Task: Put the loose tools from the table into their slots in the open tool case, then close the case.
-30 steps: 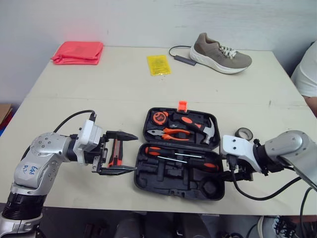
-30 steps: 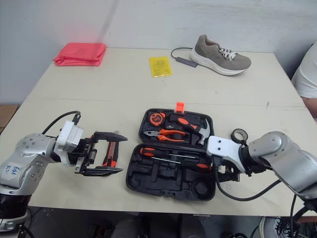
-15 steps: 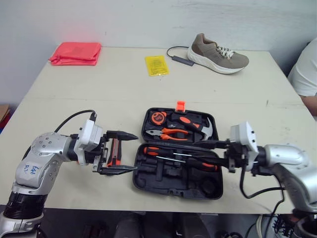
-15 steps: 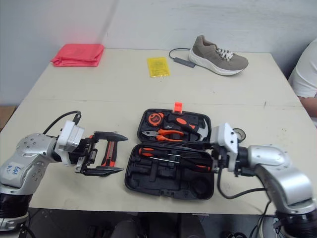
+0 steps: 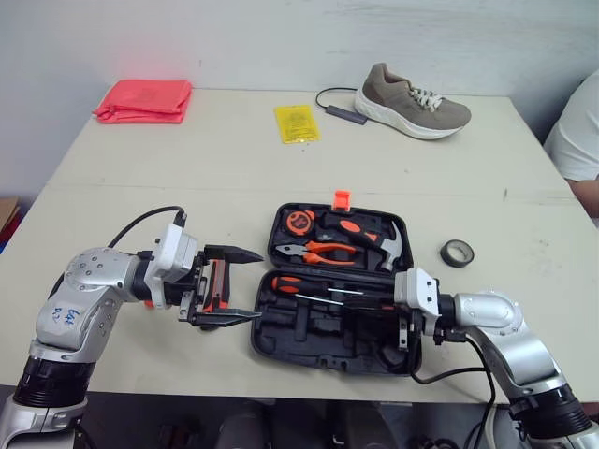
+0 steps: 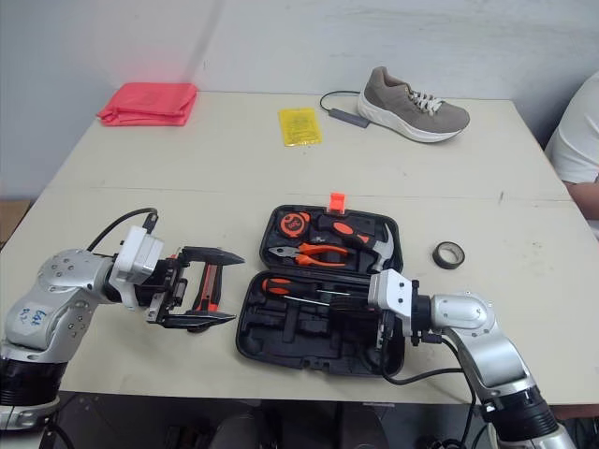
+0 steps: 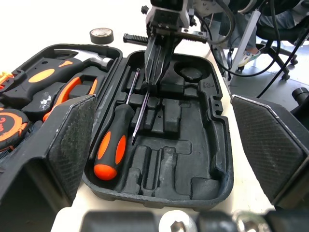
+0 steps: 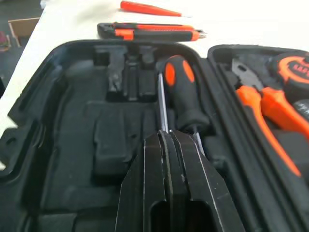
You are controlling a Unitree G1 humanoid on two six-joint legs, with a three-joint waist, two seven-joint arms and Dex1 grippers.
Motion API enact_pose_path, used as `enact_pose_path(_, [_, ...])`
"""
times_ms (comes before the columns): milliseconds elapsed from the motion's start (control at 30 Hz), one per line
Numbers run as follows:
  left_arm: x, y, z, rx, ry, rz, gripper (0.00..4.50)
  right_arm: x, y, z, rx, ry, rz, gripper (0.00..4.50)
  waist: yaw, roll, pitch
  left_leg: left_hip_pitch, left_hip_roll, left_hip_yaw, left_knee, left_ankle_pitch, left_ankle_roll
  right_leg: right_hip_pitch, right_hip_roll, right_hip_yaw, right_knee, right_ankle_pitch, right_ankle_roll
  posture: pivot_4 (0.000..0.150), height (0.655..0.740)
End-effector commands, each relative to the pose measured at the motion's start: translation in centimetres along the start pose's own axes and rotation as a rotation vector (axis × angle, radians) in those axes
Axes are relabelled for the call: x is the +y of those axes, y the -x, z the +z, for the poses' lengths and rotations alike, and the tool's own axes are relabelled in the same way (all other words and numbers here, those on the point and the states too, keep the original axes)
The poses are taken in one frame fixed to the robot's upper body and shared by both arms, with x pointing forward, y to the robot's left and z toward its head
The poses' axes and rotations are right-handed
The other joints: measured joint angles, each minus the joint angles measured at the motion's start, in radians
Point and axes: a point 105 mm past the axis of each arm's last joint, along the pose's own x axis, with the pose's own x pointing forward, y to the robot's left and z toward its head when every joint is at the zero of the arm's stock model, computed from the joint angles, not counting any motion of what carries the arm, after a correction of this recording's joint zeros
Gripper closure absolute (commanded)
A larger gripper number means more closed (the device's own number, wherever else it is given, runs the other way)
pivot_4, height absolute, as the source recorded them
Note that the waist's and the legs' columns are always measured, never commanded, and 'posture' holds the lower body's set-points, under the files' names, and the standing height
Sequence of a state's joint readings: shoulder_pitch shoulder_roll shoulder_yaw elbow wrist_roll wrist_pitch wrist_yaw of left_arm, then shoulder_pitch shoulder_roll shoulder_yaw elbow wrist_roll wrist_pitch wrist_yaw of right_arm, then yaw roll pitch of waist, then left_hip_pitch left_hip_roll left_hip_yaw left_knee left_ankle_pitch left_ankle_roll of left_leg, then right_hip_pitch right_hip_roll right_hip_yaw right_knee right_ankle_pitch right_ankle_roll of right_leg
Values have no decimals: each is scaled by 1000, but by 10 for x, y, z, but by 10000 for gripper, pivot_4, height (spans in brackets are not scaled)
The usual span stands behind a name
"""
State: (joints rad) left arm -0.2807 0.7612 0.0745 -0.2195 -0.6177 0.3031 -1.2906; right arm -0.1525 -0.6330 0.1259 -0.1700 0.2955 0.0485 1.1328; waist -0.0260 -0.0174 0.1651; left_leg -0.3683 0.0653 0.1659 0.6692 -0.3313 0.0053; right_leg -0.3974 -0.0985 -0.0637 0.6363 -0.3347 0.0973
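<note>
The black tool case (image 5: 409,355) lies open at the table's front middle. Its far half holds a tape measure (image 5: 301,222), pliers (image 5: 323,251) and a hammer (image 5: 379,238). The near half holds an orange-and-black screwdriver (image 5: 299,282) and another beside it. My right gripper (image 5: 363,302) reaches in from the right, shut, its tips (image 8: 166,137) resting by the screwdriver shafts. My left gripper (image 5: 255,285) is wide open left of the case, its fingers above the utility knife (image 5: 218,285) on the table. A thin red tool (image 8: 149,8) lies beyond the knife (image 8: 149,31).
A black tape roll (image 5: 457,253) lies on the table right of the case. At the back are a shoe (image 5: 412,101) with a cable, a yellow packet (image 5: 296,123) and a red cloth (image 5: 143,99). A person's sleeve (image 5: 576,140) shows at the right edge.
My right gripper swung from the table right of the case to over its near half and shut. The tape roll came into full view. The left gripper stayed open above the knife.
</note>
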Motion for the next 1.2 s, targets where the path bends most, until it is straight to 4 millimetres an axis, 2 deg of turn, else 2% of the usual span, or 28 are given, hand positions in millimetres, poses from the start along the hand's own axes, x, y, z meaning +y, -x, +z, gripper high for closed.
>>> enact_pose_path(33, [-2,1,4,11,-38,-2,0,1,-1,-7,19,8,17,44178,0,0,0,0,0,0,0,0,0,0,0,0,0,0,0,1500,7400])
enact_pose_path(167, [-2,1,3,16,-40,2,0,0,-1,-16,45,-67,-8,44178,-1,0,0,0,0,0,2,0,0,0,0,0,1,0,0,1500,7400])
enact_pose_path(333, [-2,1,3,16,-41,5,0,4,-1,-37,168,-159,-11,44178,-1,-1,-1,1,1,-1,4,0,0,1,0,1,2,0,0,1500,7400])
enact_pose_path(500, [-2,0,2,16,-40,5,0,9,0,-58,337,-256,-9,44178,-3,-7,-6,3,1,-2,5,0,0,4,-2,3,3,-1,-1,1500,7400])
enact_pose_path(633, [-2,0,1,19,-40,5,0,9,-5,-57,367,-268,0,44178,-2,-13,-11,14,2,-3,0,-1,-2,13,-9,4,1,-2,-4,1500,7400])
enact_pose_path(733, [-1,0,1,20,-42,14,0,6,-13,-40,276,-253,3,44178,-4,-13,-12,18,1,-6,-3,-2,-4,19,-11,2,-2,-3,-5,1500,7400])
enact_pose_path(833, [-1,2,-1,21,-43,33,0,1,-12,-11,115,-164,2,44178,-5,-13,-12,18,2,-7,-4,-2,-4,19,-11,1,-2,-3,-6,1500,7400])
enact_pose_path(933, [1,7,-2,23,-48,70,0,-6,-3,17,-31,-80,-35,44178,-3,-7,-7,16,1,-8,-5,-2,-4,18,-11,0,-2,-3,-6,1500,7400])
enact_pose_path(1033, [2,19,-4,31,-30,122,0,-10,17,38,-100,-45,-89,44178,-1,-2,-5,12,0,-7,-5,-1,-3,12,-11,1,0,-3,-6,1500,7400])
enact_pose_path(1133, [6,43,-8,64,-12,227,0,-9,44,49,-96,-38,-144,35314,1,-2,-4,4,0,-6,-3,0,-2,4,-11,1,2,-3,-6,1500,7400])
enact_pose_path(1200, [10,69,-12,102,-8,330,0,-10,66,47,-56,-24,-212,25598,1,-2,-4,2,0,-7,-3,1,-2,3,-11,0,1,-3,-6,1500,7400])
